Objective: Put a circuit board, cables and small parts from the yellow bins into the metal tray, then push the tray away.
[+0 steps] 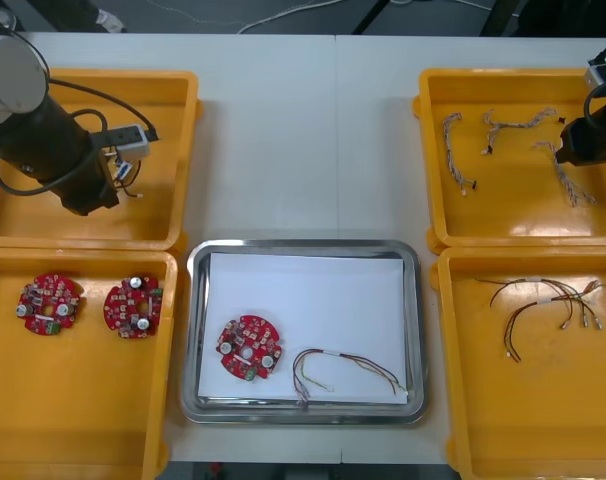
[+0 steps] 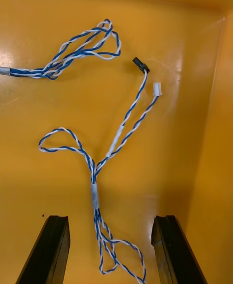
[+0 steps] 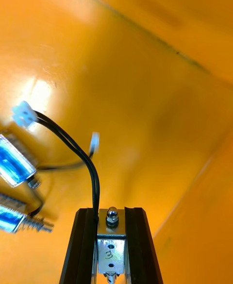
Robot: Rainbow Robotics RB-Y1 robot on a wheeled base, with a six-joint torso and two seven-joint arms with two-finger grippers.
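I have the left gripper (image 3: pixel 111 211) pinching a small metal part (image 3: pixel 111 255), and the right gripper (image 2: pixel 110 222) spread with a twisted blue and white cable (image 2: pixel 95 195) between its fingers.

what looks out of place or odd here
Nothing stands out. A circuit board and red and yellow cable lie inside the metal tray; in the far bins, left gripper holds a small metal part, right gripper open over twisted cables.
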